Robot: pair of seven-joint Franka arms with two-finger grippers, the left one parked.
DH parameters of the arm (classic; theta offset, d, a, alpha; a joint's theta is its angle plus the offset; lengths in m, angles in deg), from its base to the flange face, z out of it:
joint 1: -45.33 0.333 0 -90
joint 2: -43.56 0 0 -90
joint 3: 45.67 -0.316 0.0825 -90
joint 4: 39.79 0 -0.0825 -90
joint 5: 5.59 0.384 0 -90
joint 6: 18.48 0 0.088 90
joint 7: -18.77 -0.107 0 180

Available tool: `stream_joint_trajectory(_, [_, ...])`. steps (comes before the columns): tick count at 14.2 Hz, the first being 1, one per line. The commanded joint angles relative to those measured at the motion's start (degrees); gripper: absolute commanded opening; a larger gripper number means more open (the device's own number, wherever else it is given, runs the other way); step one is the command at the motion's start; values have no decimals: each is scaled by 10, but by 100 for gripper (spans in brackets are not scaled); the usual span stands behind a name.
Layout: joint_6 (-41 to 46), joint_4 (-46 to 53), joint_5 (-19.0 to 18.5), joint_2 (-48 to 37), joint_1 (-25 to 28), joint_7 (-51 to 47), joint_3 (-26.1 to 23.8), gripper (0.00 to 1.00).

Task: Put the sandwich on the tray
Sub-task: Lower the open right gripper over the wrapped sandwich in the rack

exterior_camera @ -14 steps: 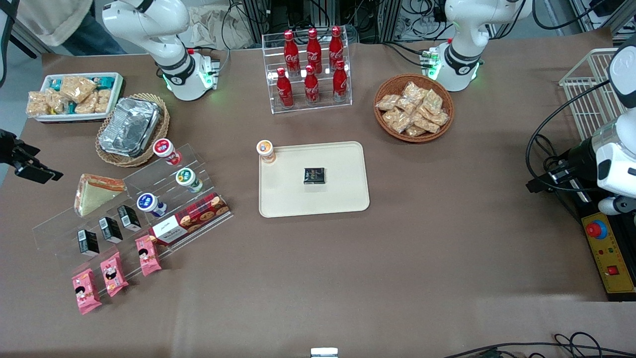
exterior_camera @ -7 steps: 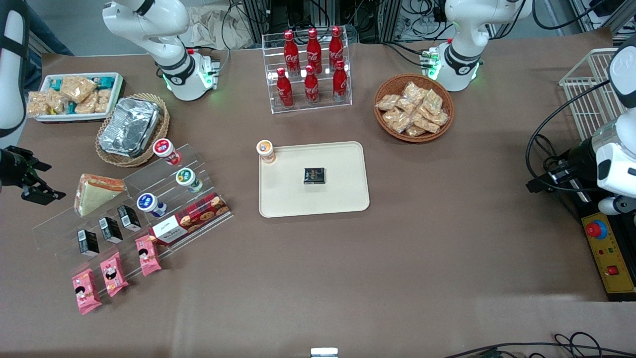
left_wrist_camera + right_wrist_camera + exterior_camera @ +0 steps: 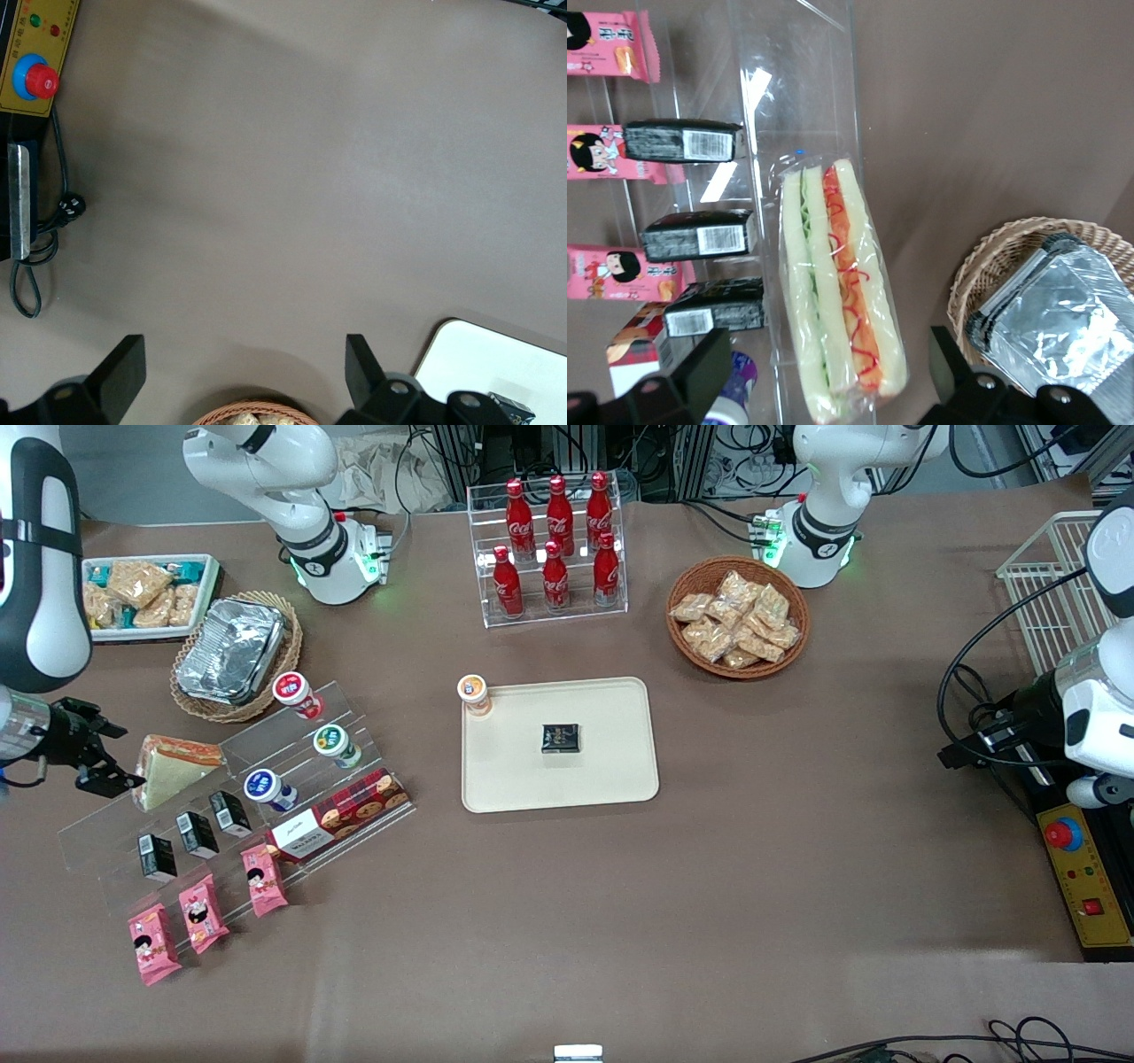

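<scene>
Just beside pincer [image 3: 111, 757], clear-wrapped wedge sandwich [image 3: 173, 768]

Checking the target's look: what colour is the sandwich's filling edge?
Orange-red with green, between pale cream bread; the sandwich shows best in the right wrist view, gripper open near it.

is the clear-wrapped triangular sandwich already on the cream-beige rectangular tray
No, the clear-wrapped triangular sandwich lies on the clear acrylic stepped rack, apart from the cream-beige tray; the gripper, open, is beside it.

Front view: high, looking down on the whole bench [image 3: 567, 921]. Right wrist view: close above the sandwich [image 3: 837, 292], also seen in front view [image 3: 173, 769]. Left wrist view: downward, shares tray [image 3: 496, 363] corner.
</scene>
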Motion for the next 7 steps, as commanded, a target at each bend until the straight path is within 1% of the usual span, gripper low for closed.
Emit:
stream_joint_trajectory(1, [-42, -33, 9, -9, -2, -8, -1, 99])
stream_joint_trajectory(7, [-116, -71, 10, 6, -3, -9, -1, 99])
